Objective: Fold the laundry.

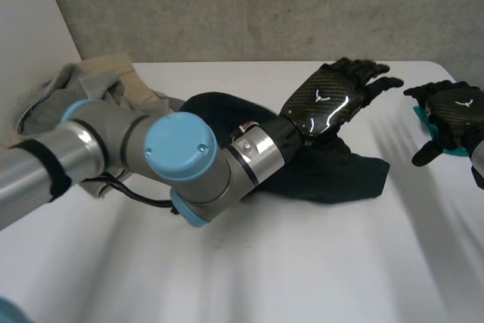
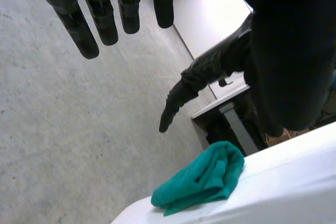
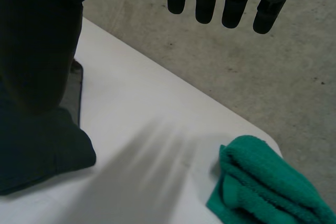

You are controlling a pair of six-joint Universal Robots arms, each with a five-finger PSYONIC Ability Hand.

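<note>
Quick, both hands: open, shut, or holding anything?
Left hand: open, fingers straight, holding nothing; the dark cloth lies under its wrist.
Right hand: open, fingers straight, holding nothing, above the green towel.

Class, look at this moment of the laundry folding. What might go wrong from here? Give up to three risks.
1. The green cloth lies at the table's corner edge by the right hand; a nudge might push it off.
2. The left hand hovers close to the right hand; they may collide.
3. The left arm crosses over the dark cloth and could drag and bunch it.
</note>
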